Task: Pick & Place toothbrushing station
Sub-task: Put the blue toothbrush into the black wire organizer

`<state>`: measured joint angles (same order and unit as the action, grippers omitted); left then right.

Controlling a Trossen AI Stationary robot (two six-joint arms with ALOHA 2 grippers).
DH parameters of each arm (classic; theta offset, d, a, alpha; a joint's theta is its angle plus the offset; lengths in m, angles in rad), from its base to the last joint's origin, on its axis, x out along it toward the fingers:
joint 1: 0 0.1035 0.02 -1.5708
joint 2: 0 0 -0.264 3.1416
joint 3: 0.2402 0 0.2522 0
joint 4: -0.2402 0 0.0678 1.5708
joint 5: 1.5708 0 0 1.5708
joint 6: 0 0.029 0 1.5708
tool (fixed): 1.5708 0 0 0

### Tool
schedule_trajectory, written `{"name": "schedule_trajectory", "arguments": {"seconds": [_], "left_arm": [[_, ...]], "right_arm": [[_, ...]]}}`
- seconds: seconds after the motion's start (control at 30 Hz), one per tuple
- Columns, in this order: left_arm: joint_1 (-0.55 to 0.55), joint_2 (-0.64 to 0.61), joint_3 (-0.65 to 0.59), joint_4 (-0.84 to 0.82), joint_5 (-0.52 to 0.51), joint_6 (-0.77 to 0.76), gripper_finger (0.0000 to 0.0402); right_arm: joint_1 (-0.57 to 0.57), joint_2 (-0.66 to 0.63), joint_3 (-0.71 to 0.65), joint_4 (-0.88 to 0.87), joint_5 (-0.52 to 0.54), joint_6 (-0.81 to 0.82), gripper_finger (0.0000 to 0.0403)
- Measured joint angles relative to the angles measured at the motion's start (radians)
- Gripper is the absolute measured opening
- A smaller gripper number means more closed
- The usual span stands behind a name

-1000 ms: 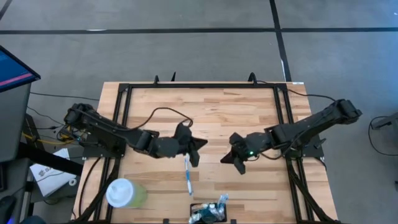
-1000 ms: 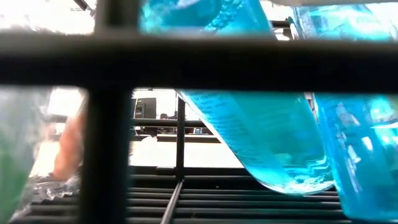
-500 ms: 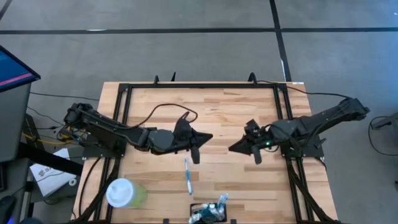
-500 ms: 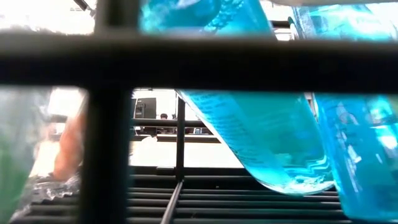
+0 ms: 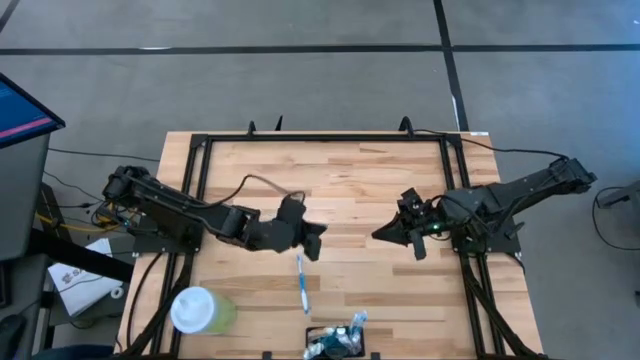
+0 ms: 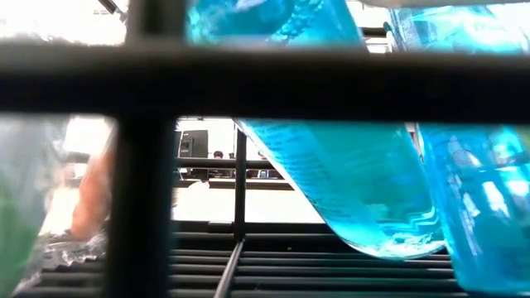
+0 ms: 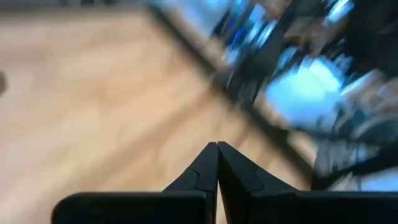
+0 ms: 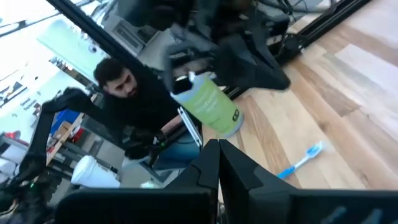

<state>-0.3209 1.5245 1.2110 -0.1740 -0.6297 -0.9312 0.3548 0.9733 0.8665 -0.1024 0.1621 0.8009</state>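
The wooden table (image 5: 350, 180) serves as the landmark here. A blue and white toothbrush (image 5: 301, 282) lies flat on the table's boards, roughly midway across and toward the near edge, its length running toward that edge. At the near edge itself, just beyond the toothbrush's end but apart from it, sits the black holder (image 5: 338, 343), with teal tubes (image 5: 352, 328) and other pieces bunched in it; it is partly cut off by the frame, so its contents cannot be sorted out further. The low view looks out from among the translucent blue tubes (image 6: 348, 182) and dark bars, and shows little of the table. The left gripper (image 5: 312, 238) hangs over the table's middle, just above the far end of the toothbrush, its two fingers (image 7: 205, 171) pressed together with nothing between them. The right gripper (image 5: 383, 234) is over the table's right half, well apart from the toothbrush and the holder, its fingers (image 8: 208, 165) likewise pressed tip to tip and empty. A pale green cup (image 5: 203, 310) with a white round lid stands at the table's near left corner, well apart from the holder. In the right wrist view the cup (image 8: 208, 106) and toothbrush (image 8: 301, 158) show beyond the fingers, and a person (image 8: 134, 106) in dark clothes sits past the table's edge.
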Motion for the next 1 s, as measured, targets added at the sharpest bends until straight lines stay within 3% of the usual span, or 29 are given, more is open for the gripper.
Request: {"name": "schedule_trajectory", "arguments": {"seconds": [0.2,0.5,0.63,1.0], "left_arm": [[0.0,0.005,0.0,-0.293,0.264,-0.288,0.0001],[-0.033,0.189,0.0,-0.296,0.62,-0.513,0.0001],[-0.051,0.258,0.016,-0.314,0.688,-0.564,0.0001],[-0.007,0.323,0.042,-0.408,0.689,-0.622,0.0001]], "right_arm": [[0.025,0.005,-0.001,-0.047,-0.003,0.0,0.0],[0.031,0.042,-0.001,-0.073,-0.003,0.001,0.0],[0.031,0.059,-0.001,-0.067,-0.004,-0.004,0.0],[0.031,0.061,-0.002,-0.077,-0.003,-0.005,0.0]]}}
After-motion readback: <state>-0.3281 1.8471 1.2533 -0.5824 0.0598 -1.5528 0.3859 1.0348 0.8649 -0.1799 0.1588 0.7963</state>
